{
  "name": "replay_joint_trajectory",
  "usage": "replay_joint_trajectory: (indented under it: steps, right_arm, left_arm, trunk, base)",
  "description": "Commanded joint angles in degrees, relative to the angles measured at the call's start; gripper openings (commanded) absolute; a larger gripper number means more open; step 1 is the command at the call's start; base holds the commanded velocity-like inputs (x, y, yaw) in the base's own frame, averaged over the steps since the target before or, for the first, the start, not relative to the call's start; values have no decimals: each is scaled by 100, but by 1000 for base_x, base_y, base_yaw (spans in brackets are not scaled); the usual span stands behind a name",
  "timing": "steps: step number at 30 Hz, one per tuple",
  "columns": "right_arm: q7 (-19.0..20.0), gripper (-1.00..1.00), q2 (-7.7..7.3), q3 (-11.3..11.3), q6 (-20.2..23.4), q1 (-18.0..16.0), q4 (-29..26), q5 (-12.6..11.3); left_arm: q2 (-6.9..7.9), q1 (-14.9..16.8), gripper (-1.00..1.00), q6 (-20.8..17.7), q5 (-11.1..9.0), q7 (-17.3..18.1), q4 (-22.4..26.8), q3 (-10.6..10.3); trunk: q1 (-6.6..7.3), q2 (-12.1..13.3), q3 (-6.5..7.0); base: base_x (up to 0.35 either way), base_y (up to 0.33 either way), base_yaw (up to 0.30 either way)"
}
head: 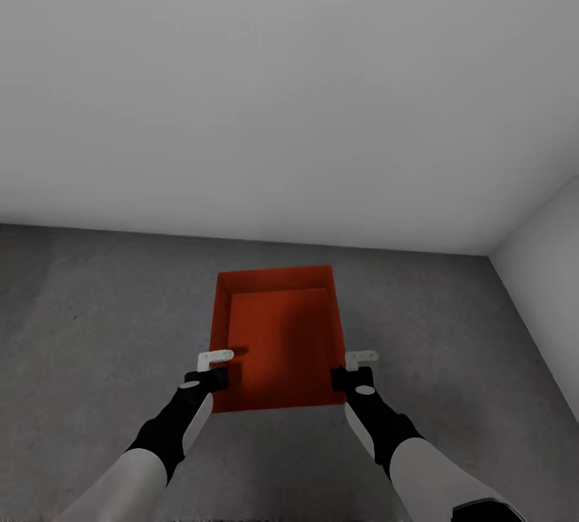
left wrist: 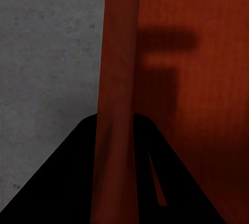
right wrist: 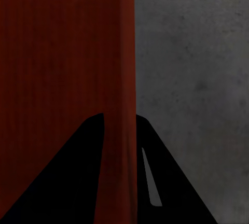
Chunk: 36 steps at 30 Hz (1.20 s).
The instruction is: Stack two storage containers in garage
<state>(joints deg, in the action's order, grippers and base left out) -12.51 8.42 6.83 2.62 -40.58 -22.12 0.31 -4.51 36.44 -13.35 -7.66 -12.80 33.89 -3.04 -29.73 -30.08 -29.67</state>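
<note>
One orange-red storage container lies open side up over the dark grey garage floor, short of the white wall. My left gripper is shut on its left side wall and my right gripper on its right side wall. In the left wrist view the black fingers straddle the container's wall. The right wrist view has the fingers clamping the wall likewise. I cannot tell whether the bin rests on the floor or hangs just above it. The second container is out of view.
A plain white wall stands a short way beyond the bin, and a second white wall meets it in a corner at the right. Rough grey floor stretches on both sides of the bin.
</note>
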Motion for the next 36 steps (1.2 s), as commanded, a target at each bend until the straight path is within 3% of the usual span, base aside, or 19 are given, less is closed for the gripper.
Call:
replay_joint_trajectory:
  steps: [1, 36]
  right_arm:
    - [-50, -100, -86, -50, 27, -2, 6, -31]
    - [-50, -100, -86, -50, 28, -2, 6, -31]
  left_arm:
    - [12, 4, -100, 34, 63, -64, 29, 111]
    - [12, 4, -100, 34, 63, -64, 29, 113]
  trunk:
    - [-2, -8, -16]
    - [-2, -8, -336]
  base:
    - [0, 0, 0]
    - [0, 0, 0]
